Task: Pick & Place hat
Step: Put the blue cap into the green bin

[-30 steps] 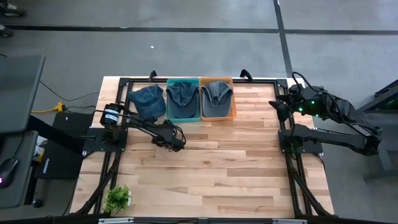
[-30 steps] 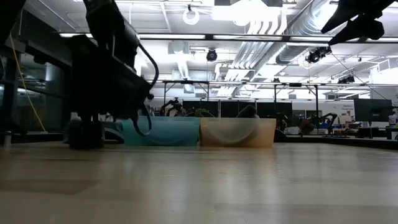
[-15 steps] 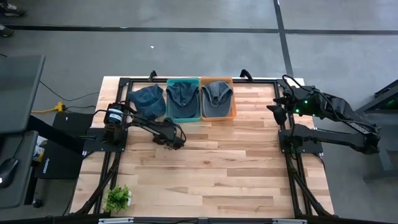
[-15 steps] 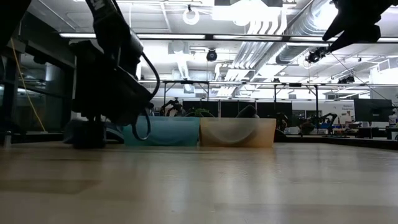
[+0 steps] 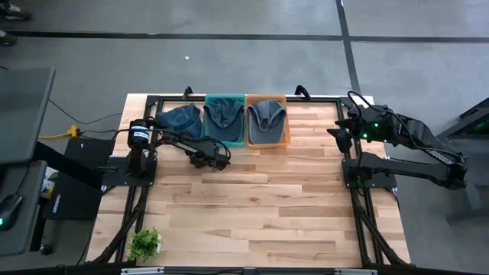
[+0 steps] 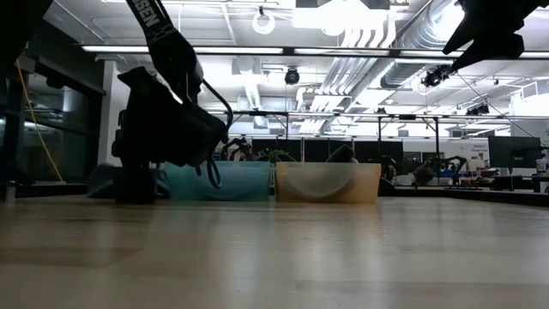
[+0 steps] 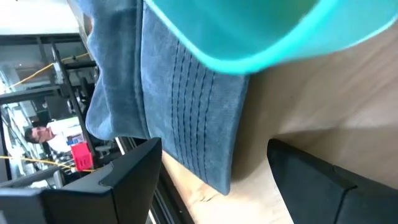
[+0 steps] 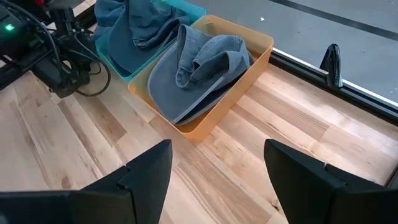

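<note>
- Near the far-left corner of the worktop (image 5: 260,206), my left gripper (image 5: 216,162) sits low by the teal bin (image 5: 226,142), fingers (image 7: 118,186) spread apart and holding nothing.
- Between them, in my left wrist view, I see the loose blue hat (image 7: 186,106) lying on the wood against the teal bin's left wall; it is the only hat outside a bin.
- I judge the grasp calls for coming at the brim edge level, one finger on each side, without catching the bin wall.
- My right gripper (image 5: 341,134) waits raised at the far-right edge, fingers (image 8: 140,180) open, looking at the orange bin (image 8: 249,56) with its own hat (image 8: 199,68).
- Pale wood planks carry a black frame (image 5: 229,98); a small plant (image 5: 144,243) stands near-left.
- Beyond are a grey floor and a bright hall.
</note>
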You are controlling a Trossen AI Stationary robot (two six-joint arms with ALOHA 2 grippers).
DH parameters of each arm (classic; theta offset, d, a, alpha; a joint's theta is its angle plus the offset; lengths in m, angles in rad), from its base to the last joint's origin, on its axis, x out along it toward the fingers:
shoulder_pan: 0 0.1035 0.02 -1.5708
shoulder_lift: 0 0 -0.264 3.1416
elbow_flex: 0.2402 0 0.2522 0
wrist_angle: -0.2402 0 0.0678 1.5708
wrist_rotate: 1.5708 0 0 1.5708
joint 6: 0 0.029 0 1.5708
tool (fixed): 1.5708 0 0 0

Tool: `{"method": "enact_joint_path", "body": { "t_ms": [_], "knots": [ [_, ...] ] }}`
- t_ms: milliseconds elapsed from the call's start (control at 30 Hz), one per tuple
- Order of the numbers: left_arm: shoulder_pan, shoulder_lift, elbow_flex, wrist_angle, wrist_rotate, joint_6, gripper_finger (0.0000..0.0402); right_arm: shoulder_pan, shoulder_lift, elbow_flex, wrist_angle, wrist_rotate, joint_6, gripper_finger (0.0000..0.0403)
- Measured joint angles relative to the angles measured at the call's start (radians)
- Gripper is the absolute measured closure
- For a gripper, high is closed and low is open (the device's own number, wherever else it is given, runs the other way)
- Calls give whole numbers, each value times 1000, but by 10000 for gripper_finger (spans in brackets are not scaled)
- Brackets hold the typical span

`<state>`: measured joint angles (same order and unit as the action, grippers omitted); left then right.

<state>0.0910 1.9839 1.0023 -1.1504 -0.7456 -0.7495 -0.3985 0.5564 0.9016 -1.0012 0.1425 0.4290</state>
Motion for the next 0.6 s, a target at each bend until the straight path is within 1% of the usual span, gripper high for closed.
{"method": "enact_joint_path", "body": {
  "t_ms": [167, 267, 333, 400, 600],
  "knots": [
    [-1, 0, 0, 4, 5, 5, 111, 0, 0, 0, 0, 0, 0, 153],
    [-1, 0, 0, 1, 13, -7, 128, 0, 0, 0, 0, 0, 0, 153],
    [-1, 2, 0, -4, 23, -17, 154, 0, 0, 0, 0, 0, 0, 153],
    [-1, 2, 0, -9, 31, -19, 189, 0, 0, 0, 0, 0, 0, 153],
    [0, 2, 0, -19, 47, -23, 320, 0, 0, 0, 0, 0, 0, 153]
  ]
}}
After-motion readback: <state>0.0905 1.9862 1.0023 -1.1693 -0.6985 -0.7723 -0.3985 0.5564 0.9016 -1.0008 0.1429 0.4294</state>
